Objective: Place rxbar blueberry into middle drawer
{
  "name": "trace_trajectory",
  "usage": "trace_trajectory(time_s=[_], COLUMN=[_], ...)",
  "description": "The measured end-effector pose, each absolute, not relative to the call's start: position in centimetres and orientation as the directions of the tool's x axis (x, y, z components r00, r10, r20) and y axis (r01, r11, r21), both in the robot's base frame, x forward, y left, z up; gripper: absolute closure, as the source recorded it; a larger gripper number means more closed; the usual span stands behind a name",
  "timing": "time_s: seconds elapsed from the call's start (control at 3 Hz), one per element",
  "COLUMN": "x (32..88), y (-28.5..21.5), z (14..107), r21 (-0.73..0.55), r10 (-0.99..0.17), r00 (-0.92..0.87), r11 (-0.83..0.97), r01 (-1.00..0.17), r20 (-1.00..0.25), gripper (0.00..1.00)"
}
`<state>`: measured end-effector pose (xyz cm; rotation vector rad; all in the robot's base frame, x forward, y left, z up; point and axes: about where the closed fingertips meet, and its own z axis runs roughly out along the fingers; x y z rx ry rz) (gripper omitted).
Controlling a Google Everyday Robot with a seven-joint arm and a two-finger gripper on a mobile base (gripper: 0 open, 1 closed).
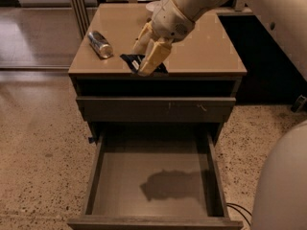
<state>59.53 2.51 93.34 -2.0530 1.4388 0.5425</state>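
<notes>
Camera view: the gripper (141, 61) holds the rxbar blueberry (129, 60) above the table (211, 51). Carry it to the open drawer.

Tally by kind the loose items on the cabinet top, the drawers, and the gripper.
Shiny silver metal can, lying down: 1
Flat dark navy snack bar: 1
Grey-brown wooden drawer: 2, the open drawer and the shut scratched drawer
Cream gripper, holding the snack bar: 1
White bowl, partly hidden behind the gripper: 1
Total: 6
</notes>
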Motion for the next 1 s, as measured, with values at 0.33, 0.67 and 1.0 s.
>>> trace_trajectory(time_s=[0.33, 0.67, 1.0], x=[56.2, 53.9, 52.8], y=[2.4, 2.2, 2.2], z=[90.8, 86.9, 82.6], r21=[-0.215, -0.195, -0.18], r10=[-0.692, -0.718, -0.758], r00=[0.337, 0.308, 0.276], r11=[-0.26, -0.238, -0.209], r01=[-0.941, -0.951, -0.961], r20=[-0.638, -0.624, -0.592], gripper=[1.0, 1.0, 1.0])
